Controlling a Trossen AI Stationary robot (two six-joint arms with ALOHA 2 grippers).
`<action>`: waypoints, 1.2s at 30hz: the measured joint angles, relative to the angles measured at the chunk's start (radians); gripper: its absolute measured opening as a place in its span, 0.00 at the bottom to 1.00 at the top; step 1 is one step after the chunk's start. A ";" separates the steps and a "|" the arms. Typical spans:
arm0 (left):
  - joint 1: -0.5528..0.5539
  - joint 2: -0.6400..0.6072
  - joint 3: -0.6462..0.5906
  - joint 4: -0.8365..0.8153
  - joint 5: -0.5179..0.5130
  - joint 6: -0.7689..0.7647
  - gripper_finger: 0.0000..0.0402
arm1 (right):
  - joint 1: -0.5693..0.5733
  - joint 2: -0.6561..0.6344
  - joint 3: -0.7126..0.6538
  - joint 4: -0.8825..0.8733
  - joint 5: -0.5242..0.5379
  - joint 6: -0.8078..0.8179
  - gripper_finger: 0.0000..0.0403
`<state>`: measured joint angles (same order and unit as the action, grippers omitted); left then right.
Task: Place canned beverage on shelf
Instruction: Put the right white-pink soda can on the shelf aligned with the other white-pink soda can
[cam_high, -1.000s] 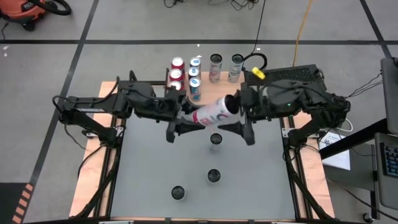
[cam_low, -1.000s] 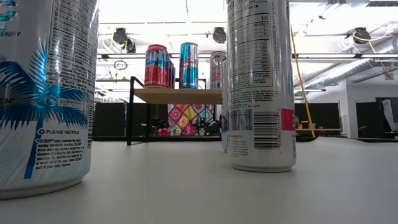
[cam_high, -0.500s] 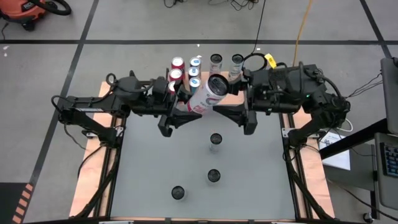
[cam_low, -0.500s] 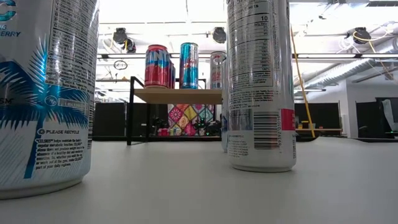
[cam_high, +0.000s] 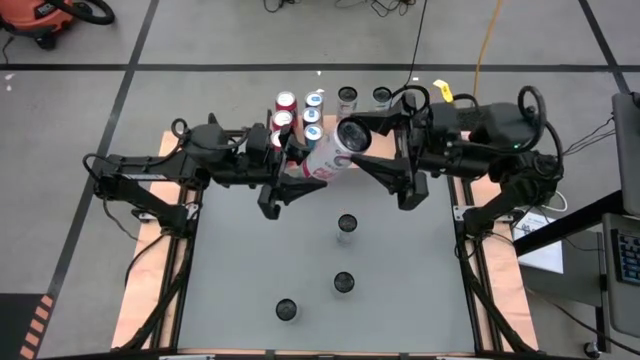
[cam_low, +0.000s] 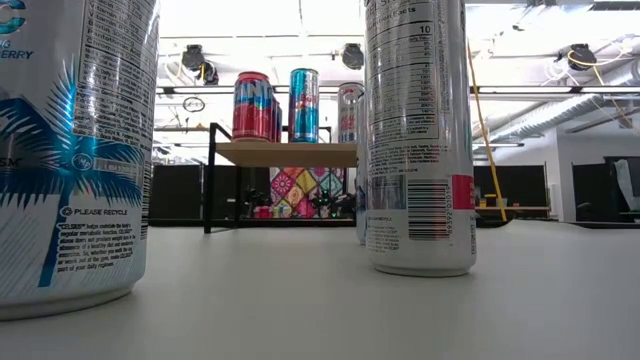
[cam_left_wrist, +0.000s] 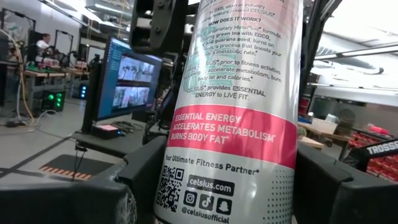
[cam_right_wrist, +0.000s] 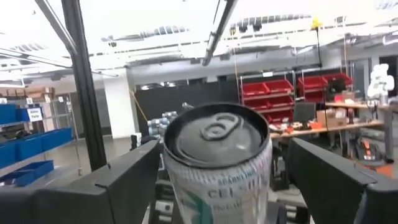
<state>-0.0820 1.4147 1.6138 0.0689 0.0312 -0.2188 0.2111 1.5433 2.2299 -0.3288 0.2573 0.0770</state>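
White-and-pink can (cam_high: 333, 154) sits clamped in left end effector (cam_high: 285, 183).

Held can (cam_left_wrist: 233, 112): "ESSENTIAL ENERGY", "celsius.com"; near table can (cam_low: 70, 150): "PLEASE RECYCLE".

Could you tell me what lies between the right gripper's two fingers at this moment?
The top end of the pink-and-white can lies between them, untouched, as the right wrist view shows. The left gripper holds that can at its lower body.

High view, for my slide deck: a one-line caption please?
Left gripper holds a tilted pink-and-white can beside the shelf; right gripper open at its top.
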 joint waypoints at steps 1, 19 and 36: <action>0.002 0.000 0.000 0.000 -0.005 0.000 0.64 | 0.000 0.000 0.000 0.006 -0.006 -0.005 0.80; 0.003 0.001 0.000 0.002 -0.019 -0.009 0.64 | 0.000 0.029 0.000 0.016 -0.024 -0.041 0.78; 0.003 0.001 0.000 -0.008 -0.021 -0.008 0.65 | 0.000 0.029 0.000 0.013 -0.022 -0.056 0.54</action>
<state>-0.0788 1.4155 1.6138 0.0608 0.0101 -0.2272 0.2111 1.5726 2.2299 -0.3158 0.2352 0.0211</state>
